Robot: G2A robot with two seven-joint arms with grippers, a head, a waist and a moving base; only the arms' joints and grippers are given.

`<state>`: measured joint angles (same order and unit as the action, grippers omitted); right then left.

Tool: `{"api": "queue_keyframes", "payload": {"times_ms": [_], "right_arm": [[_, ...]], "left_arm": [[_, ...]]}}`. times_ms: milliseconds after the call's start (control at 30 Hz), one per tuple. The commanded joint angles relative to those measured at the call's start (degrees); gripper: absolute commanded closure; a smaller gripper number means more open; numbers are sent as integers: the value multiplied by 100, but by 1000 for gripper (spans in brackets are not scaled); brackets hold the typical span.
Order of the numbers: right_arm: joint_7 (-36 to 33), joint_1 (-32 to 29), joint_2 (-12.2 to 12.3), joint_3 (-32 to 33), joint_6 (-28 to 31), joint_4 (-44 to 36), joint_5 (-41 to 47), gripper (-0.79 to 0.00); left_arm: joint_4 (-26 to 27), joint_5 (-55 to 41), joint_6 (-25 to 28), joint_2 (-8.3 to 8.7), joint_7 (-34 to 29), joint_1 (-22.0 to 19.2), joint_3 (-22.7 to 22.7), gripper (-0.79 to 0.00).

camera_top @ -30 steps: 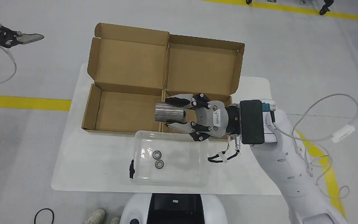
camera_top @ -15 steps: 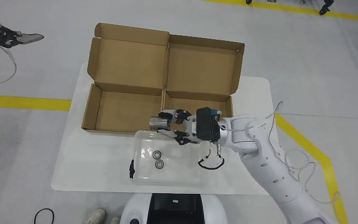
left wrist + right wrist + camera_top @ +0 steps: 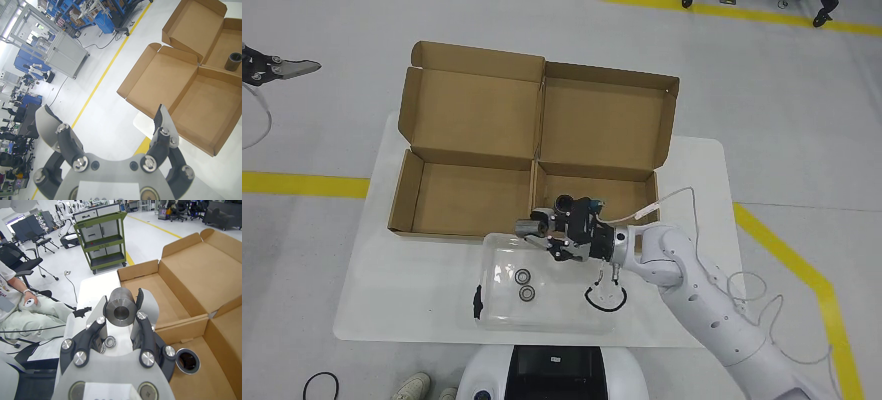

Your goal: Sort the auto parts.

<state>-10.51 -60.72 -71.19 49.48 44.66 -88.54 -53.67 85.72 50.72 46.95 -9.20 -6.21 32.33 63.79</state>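
1. One left gripper (image 3: 287,68) sits far left, off the white table (image 3: 372,290) and over the floor, cut by the top view's edge; in its own wrist view (image 3: 104,113) the fingers are spread wide with nothing between them
2. Left cardboard box (image 3: 467,200) stands at the table's back, lid flap folded back, touching the right cardboard box (image 3: 602,130) along one side wall
3. Black scrap (image 3: 477,300) lies at the left rim of the clear tray (image 3: 572,310); it is too small to identify, and in the right wrist view (image 3: 82,312) it looks like a flat torn piece
4. Clear tray is just in front of both boxes; two bearings (image 3: 524,275) lie close together in its left half. In the right wrist view one of the bearings (image 3: 110,341) shows plainly, the other is half hidden behind a finger
5. Right gripper (image 3: 545,233) is clamped on the metal cylinder (image 3: 529,227), which lies on its side with the bore facing the wrist camera (image 3: 121,308). It is held about where the boxes' front walls meet the tray's back rim; height above them cannot be told, and from above the fingers cover only its right end
6. Right cardboard box holds a dark sleeve (image 3: 187,361) upright, open end up, near its front wall and partly cut off by the gripper body; it shows farther off in the left wrist view (image 3: 233,61). The right arm covers that part of the box from above
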Motion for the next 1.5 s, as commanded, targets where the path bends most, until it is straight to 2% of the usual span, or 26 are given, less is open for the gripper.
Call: {"api": "queue_keyframes", "payload": {"times_ms": [0, 167, 400, 600, 733, 1000, 1467], "right_arm": [[-167, -21, 7, 35, -166, 16, 33, 0], [-630, -134, 89, 338, -535, -77, -16, 0], [-1686, -329, 248, 958, -1055, -438, 196, 0], [-2735, -208, 303, 1097, -1533, -528, 99, 0], [-3241, -77, 287, 960, -1913, -555, -85, 0], [-3831, 225, 192, 507, -2624, -378, -617, 0], [-4479, 1026, -132, -372, -3240, 383, -864, 0]], "left_arm": [[0, 0, 0, 0, 0, 0, 0, -785], [0, 0, 0, 0, 0, 0, 0, -785], [0, 0, 0, 0, 0, 0, 0, -785], [0, 0, 0, 0, 0, 0, 0, -785], [0, 0, 0, 0, 0, 0, 0, -785], [0, 0, 0, 0, 0, 0, 0, -785], [0, 0, 0, 0, 0, 0, 0, -785]]}}
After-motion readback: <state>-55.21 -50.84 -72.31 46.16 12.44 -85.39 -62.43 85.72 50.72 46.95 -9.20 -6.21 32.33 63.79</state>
